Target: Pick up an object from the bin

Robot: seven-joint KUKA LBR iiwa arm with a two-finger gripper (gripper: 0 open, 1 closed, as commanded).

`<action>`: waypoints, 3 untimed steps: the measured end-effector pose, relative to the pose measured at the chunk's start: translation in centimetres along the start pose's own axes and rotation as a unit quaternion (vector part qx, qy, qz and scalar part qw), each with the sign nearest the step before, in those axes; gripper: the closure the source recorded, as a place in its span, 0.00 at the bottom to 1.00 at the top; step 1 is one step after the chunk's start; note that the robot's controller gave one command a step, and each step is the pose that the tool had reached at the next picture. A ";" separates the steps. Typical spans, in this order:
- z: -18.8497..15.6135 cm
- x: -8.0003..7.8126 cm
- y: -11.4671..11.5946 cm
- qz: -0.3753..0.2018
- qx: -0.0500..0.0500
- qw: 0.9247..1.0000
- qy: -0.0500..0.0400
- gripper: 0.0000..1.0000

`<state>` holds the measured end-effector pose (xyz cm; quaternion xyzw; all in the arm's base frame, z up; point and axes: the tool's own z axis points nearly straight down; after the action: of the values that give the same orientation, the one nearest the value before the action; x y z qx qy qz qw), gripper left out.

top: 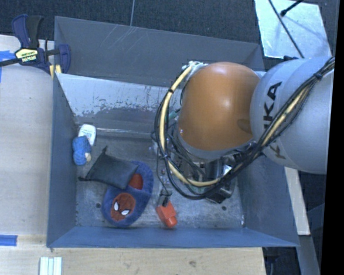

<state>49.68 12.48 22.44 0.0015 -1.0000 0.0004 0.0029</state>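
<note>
Roughly the right half of the grey bin [61, 173] is covered by the silver arm [291, 113], by which the bin is entered from the right. Below the arm, the orange wrist cover [218, 105] and looped cables [183, 185] are hung over the bin floor. The jaws are hidden beneath that cover, so whether they are open, closed or gripping anything cannot be told.

To the left, a blue slipper [121, 204] with a red masked face is seen, touching a dark folded cloth [108, 169] behind it. A blue-and-white soft toy [82, 145] is set by the left wall. Nearest the wrist, a small orange piece [167, 216] lies close to the front wall, just beside the slipper. If that piece is chosen, a straight descent is advised, with the jaws centred over it and kept off the wall.
</note>
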 end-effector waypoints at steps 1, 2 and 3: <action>9.6 0.1 4.0 0.060 0.000 0.998 0.000 0.00; 15.4 0.8 3.0 0.038 -0.002 0.999 -0.007 0.00; 14.6 0.0 2.9 0.041 -0.004 0.999 -0.020 1.00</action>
<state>49.64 15.39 7.80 -0.0390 -0.9991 -0.0036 -0.0171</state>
